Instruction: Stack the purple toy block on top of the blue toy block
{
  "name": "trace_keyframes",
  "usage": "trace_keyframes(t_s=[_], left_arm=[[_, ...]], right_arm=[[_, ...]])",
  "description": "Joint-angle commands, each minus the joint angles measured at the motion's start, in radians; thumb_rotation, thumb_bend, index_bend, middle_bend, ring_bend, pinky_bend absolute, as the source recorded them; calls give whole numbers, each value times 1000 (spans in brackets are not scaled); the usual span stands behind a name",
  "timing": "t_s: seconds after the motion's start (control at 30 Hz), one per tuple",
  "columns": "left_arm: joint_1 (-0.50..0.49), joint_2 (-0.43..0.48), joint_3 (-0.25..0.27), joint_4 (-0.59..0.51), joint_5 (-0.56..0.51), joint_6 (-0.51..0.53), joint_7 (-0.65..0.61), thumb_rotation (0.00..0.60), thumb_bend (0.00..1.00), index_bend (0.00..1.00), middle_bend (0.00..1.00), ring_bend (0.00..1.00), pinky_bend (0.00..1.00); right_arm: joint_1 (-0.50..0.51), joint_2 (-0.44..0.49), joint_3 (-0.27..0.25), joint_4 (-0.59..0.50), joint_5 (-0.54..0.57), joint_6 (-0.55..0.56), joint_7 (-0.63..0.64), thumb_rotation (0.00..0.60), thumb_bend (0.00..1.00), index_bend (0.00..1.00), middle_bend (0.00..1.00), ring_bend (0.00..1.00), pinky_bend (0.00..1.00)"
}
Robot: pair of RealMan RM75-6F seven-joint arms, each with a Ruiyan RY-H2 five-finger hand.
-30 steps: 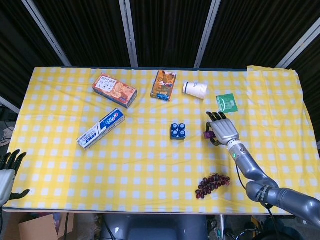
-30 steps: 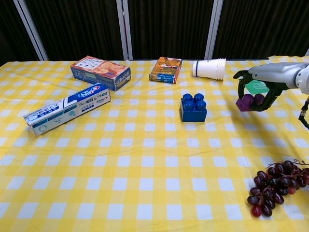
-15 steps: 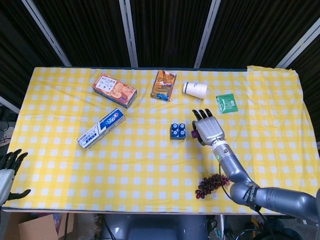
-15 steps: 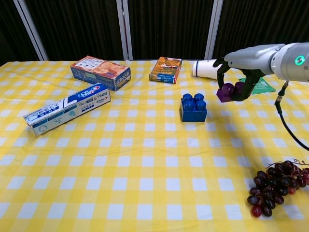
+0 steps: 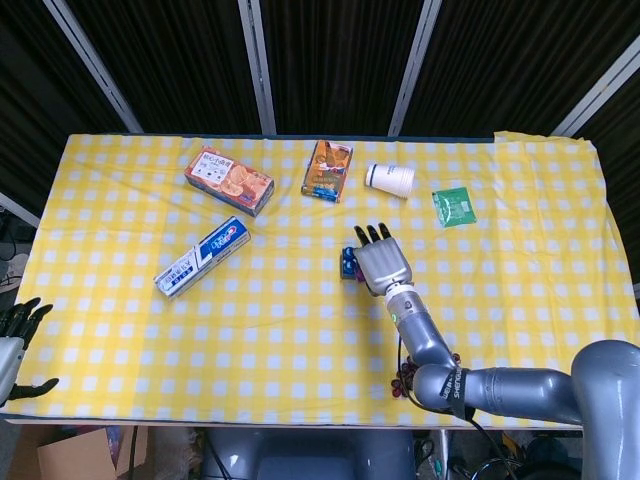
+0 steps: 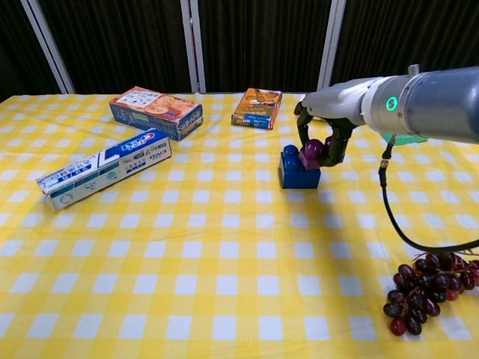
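My right hand [image 6: 320,138] [image 5: 380,263] hovers over the blue toy block [image 6: 294,172], gripping the purple toy block [image 6: 311,153] between its fingers. In the chest view the purple block sits at the top right of the blue block, overlapping its studs; whether they touch I cannot tell. From the head view the hand covers most of the blue block [image 5: 347,266], and only a blue and purple sliver shows at its left. My left hand [image 5: 14,340] hangs open at the table's near left corner, holding nothing.
A toothpaste box [image 6: 105,167] lies left of centre. At the back stand a biscuit box [image 6: 155,111], a snack box [image 6: 257,107], a stack of paper cups [image 5: 391,178] and a green packet [image 5: 453,206]. Grapes [image 6: 426,288] lie near right.
My right hand has carried the purple block leftward from the table's right side until it is over the blue block. The left hand has barely moved.
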State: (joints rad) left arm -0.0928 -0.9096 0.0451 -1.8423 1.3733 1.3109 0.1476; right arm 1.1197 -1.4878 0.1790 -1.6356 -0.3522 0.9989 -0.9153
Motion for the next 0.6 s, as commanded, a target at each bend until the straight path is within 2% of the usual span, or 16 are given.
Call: trace_keyframes(t_s=[0.03, 0.6], left_arm=[[-3, 0, -1, 4, -3, -6, -5, 600, 0, 81, 0, 0, 42], [-20, -14, -18, 31, -55, -41, -4, 600, 0, 81, 0, 0, 42]], right_arm=[[18, -22, 2, 24, 16, -8, -10, 600, 425, 493, 1, 20, 0], [89, -90, 10, 157, 83, -74, -15, 600, 425, 493, 1, 20, 0]])
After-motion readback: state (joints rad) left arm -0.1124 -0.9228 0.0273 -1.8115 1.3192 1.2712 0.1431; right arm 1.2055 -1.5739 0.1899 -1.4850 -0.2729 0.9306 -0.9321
